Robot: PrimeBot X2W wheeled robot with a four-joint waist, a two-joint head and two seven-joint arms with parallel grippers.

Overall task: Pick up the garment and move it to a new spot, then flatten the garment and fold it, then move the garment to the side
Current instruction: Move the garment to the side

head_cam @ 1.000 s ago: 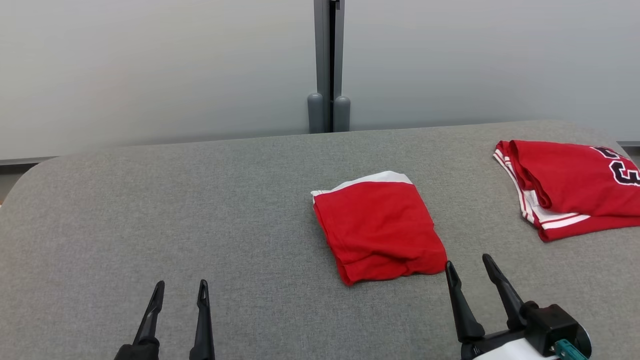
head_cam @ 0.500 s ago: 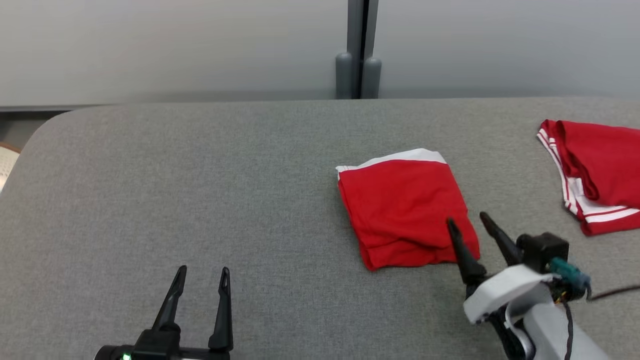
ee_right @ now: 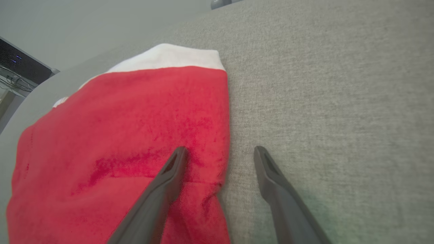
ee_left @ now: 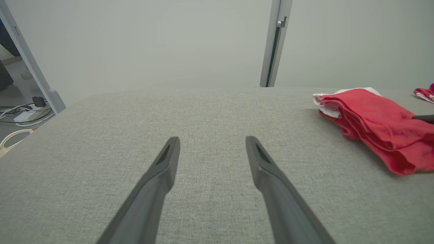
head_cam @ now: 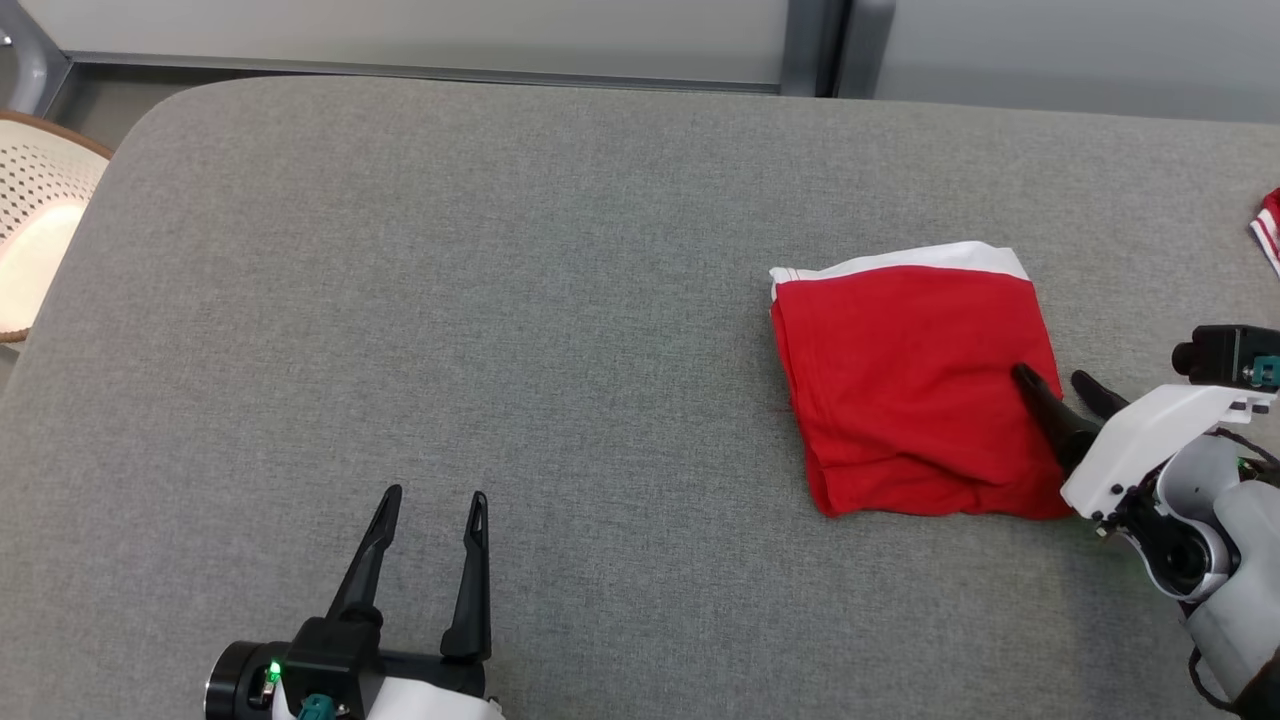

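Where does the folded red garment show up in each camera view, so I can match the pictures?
Head view: the garment lies right of centre on the grey table.
Left wrist view: the garment sits at the right edge, around mid-height.
Right wrist view: the garment covers the left half, down to the bottom edge.
Shared landmark: its white band along the far edge.

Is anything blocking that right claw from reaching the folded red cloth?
Nothing visible. The open right gripper straddles the right edge of the red garment: one finger is over the cloth, the other over the bare grey table.
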